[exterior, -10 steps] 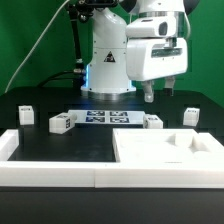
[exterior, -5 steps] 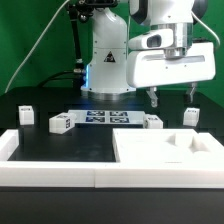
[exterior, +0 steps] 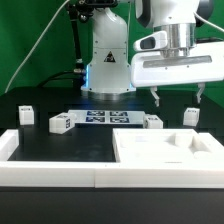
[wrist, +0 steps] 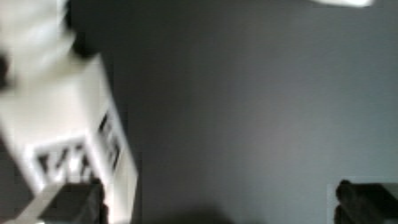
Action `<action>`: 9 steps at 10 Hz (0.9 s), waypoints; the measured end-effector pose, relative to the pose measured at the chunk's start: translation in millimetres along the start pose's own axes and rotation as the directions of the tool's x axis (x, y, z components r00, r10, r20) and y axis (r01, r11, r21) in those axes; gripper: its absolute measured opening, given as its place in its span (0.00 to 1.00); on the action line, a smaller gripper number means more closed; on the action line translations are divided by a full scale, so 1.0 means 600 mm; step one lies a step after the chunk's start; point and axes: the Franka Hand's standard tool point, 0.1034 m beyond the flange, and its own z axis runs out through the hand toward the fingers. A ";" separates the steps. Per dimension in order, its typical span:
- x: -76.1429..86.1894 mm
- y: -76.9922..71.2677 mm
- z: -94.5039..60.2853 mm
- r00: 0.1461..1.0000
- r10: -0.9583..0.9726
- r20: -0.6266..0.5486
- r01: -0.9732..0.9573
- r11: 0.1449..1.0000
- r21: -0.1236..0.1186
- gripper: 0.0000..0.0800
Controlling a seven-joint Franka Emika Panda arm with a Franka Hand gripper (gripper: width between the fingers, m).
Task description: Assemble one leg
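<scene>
Several small white legs with tags stand on the black table: one at the far left (exterior: 27,115), one by the marker board's left end (exterior: 61,124), one by its right end (exterior: 152,122), one at the right (exterior: 191,116). My gripper (exterior: 180,97) hangs open and empty above the table, over the gap between the two right-hand legs, touching neither. Its fingers (exterior: 157,98) are spread wide. The wrist view is blurred: it shows the dark fingertips (wrist: 64,203), my gripper (wrist: 214,205) open over bare dark table, and a white tagged shape (wrist: 80,150) to one side.
The marker board (exterior: 105,118) lies flat before the robot base (exterior: 108,70). The large white panel (exterior: 135,150) with raised rims lies at the front right. Long white border rails (exterior: 50,170) run along the front edge and left side.
The hand has moved toward the exterior view's right and turned, so both fingers now show spread wide. No part has moved.
</scene>
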 end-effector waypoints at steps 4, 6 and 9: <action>0.000 0.006 0.001 0.980 0.198 -0.011 -0.198 0.980 0.007 0.81; -0.004 -0.001 0.003 0.982 0.187 0.008 -0.187 0.982 0.003 0.81; -0.019 -0.025 0.006 0.976 0.146 0.160 -0.144 0.989 -0.028 0.81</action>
